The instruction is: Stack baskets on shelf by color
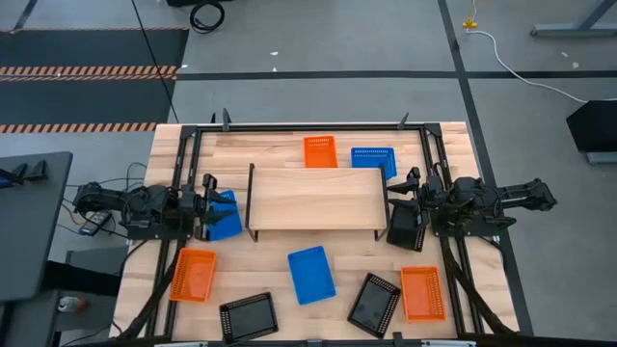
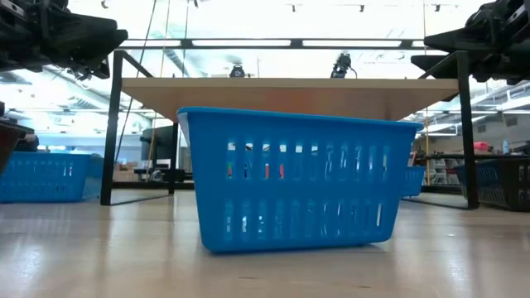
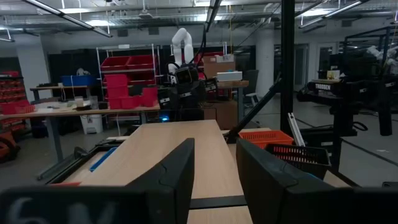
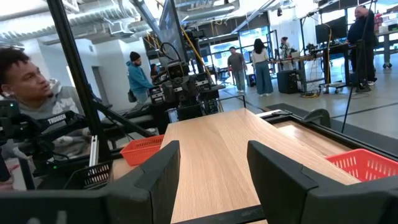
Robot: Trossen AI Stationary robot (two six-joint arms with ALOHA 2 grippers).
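Note:
The light-wood shelf [image 1: 313, 200] stands mid-table. My left gripper [image 1: 207, 204] hovers open at the shelf's left end, at shelf-top height, and its wrist view looks between its fingers [image 3: 214, 146] along the bare shelf top [image 3: 180, 149]. A blue basket [image 1: 226, 214] rests on the table below it [image 2: 45, 176]. My right gripper [image 1: 406, 198] hovers open at the shelf's right end [image 4: 211, 146]. A black basket [image 1: 406, 226] sits on the table beneath it [image 2: 505, 182]. Nothing lies between either pair of fingers.
Behind the shelf lie an orange basket [image 1: 320, 151] and a blue one [image 1: 373, 161]. In front lie an orange [image 1: 193, 275], a blue [image 1: 311, 275], two black [image 1: 248, 316] [image 1: 374, 304] and another orange basket [image 1: 422, 292]. People stand in the room beyond [image 4: 25, 81].

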